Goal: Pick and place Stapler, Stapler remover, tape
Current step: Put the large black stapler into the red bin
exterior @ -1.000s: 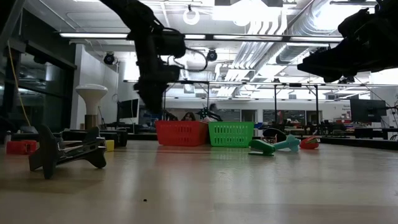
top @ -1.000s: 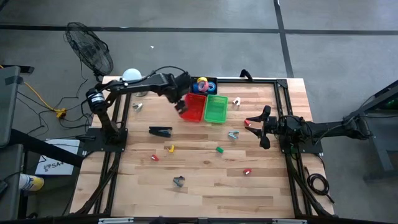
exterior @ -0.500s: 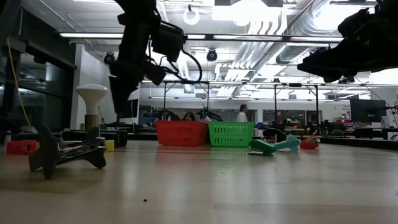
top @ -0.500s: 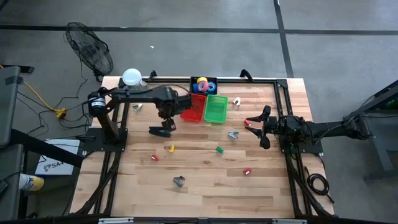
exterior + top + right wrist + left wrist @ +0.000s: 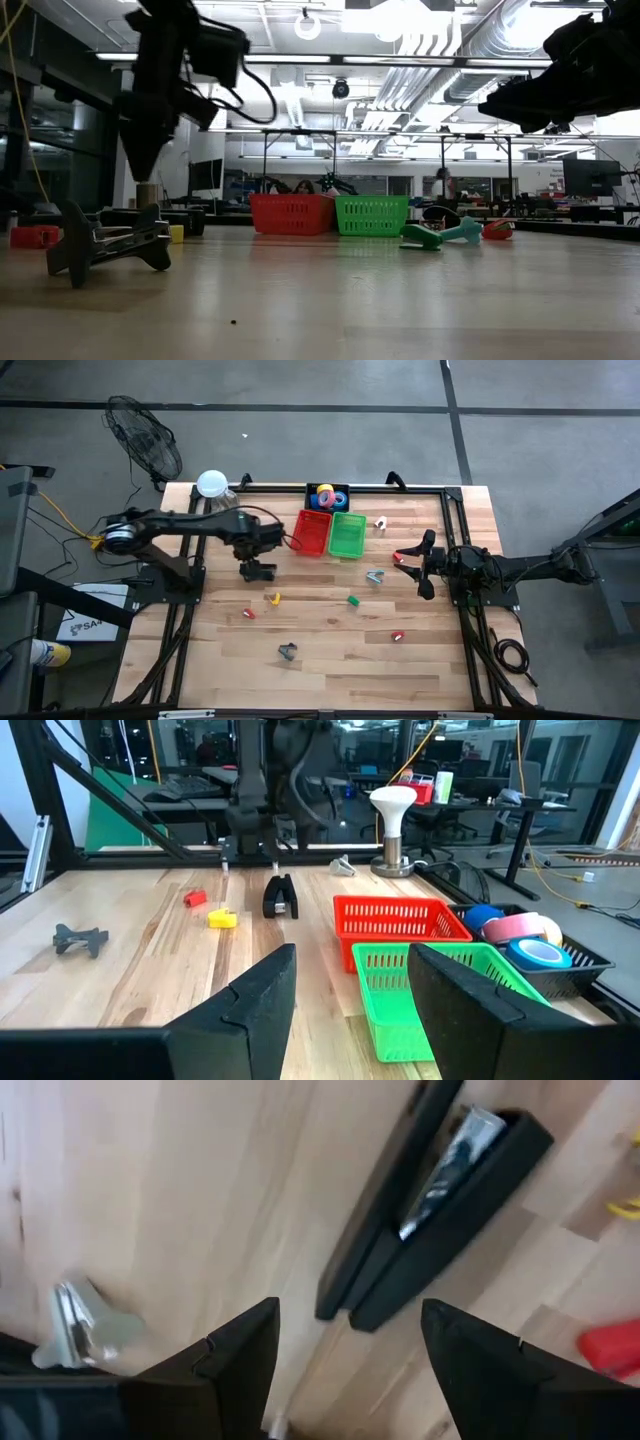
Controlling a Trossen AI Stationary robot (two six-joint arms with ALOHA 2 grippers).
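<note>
Fingers of the left gripper [image 5: 345, 1350] are spread apart, poised just above the black stapler [image 5: 257, 570], which lies on the table [image 5: 330, 630] beside the red basket [image 5: 312, 533]. Tape rolls [image 5: 327, 496] are seen in a black tray behind the baskets. The right gripper [image 5: 412, 565] is held open near the table's right edge, gripping nothing.

Robotics lab; ceiling ducts [image 5: 480, 45], strip lights [image 5: 210, 57], desks w/ monitors [image 5: 590, 178]

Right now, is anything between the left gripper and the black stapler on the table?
Nothing visible. The left gripper hangs open just above the stapler, which lies alone on bare wood. The nearest things, a yellow piece and a red piece, sit off to the sides, clear of the stapler.
</note>
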